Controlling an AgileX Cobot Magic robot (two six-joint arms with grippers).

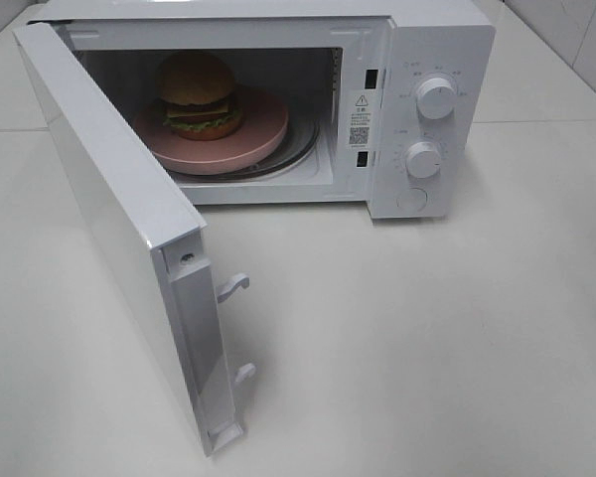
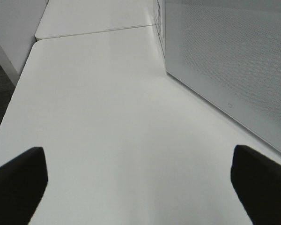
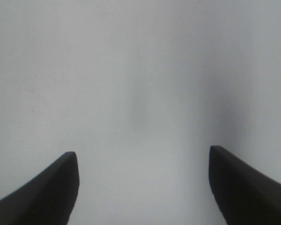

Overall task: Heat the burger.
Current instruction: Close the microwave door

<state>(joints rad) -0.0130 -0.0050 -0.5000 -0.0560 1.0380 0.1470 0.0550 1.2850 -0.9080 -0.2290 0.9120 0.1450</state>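
Note:
The burger, with an orange-brown bun and green and dark layers, sits on a round pink plate inside the white microwave. The microwave door stands swung wide open toward the front left. Neither arm shows in the exterior high view. My left gripper is open over the bare white table, with the perforated outer face of the door beside it. My right gripper is open too, nothing between its dark fingers, facing a plain white surface.
Two white knobs sit on the microwave's right panel. Latch hooks stick out from the door's edge. The white table stretches in front and to the right of the microwave; a table seam shows in the left wrist view.

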